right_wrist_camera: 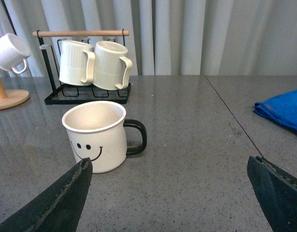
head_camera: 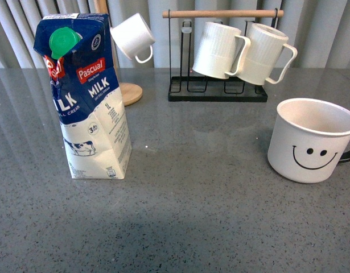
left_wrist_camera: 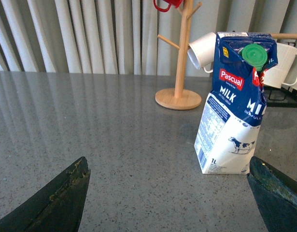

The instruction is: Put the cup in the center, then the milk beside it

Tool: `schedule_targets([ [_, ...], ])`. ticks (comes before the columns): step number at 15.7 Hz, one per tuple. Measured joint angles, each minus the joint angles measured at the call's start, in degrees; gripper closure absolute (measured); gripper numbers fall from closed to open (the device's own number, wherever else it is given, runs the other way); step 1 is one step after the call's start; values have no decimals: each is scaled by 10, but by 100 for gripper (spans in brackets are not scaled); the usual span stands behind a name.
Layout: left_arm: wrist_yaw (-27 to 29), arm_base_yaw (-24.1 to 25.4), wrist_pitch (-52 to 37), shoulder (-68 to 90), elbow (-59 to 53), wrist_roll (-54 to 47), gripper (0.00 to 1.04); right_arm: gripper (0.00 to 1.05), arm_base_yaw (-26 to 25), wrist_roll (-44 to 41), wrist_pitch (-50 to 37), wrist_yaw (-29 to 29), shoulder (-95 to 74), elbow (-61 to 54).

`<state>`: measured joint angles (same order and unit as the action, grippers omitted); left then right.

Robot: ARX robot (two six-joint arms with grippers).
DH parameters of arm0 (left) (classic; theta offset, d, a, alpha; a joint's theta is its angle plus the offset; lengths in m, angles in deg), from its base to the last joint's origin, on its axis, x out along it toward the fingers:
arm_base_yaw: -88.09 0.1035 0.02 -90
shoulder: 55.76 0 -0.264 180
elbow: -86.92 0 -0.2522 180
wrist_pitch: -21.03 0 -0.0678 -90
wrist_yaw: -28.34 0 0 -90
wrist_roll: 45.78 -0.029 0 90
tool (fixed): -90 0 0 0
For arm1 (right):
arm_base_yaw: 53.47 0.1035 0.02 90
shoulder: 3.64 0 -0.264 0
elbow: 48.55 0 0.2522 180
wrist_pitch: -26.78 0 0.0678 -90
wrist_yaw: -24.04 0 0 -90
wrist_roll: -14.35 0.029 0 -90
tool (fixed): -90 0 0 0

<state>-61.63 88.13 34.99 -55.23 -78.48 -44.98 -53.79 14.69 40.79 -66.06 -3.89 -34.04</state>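
The milk (head_camera: 89, 96) stands on its base at the left of the grey speckled surface (head_camera: 192, 227) in the front view, its green cap (head_camera: 64, 41) at the top and the cow picture low on the side facing the camera. The cup (head_camera: 311, 142) sits well apart from it at the right edge of the same view, smiley face toward the camera and black handle pointing right. The middle of the surface lies between them.

Behind them, a black wire rack (head_camera: 217, 96) with a wooden bar (head_camera: 220, 13) carries two ribbed white mugs (head_camera: 217, 50) hanging side by side. To its left, a small white cup (head_camera: 132, 37) hangs tilted on a wooden mug tree (head_camera: 131, 92), just behind the carton. A pale pleated curtain (head_camera: 317, 34) closes off the back.

The left end effector (left_wrist_camera: 167, 164) is spread wide, its dark fingers (left_wrist_camera: 61, 198) at the two lower corners of the left wrist view, with nothing between them; the carton stands ahead, close to one finger. A red object (left_wrist_camera: 162, 5) hangs at the top of the tree.

The right end effector (right_wrist_camera: 168, 162) is likewise wide open and empty. The cup stands ahead of it, near one finger, not touched. A blue cloth (right_wrist_camera: 283, 108) lies on the surface off to the far side.
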Motion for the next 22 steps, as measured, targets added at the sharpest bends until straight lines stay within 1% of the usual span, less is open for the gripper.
schedule_targets([
  [22,0,0,0,0,0,0,7,7,0,0,0,0,0,0],
])
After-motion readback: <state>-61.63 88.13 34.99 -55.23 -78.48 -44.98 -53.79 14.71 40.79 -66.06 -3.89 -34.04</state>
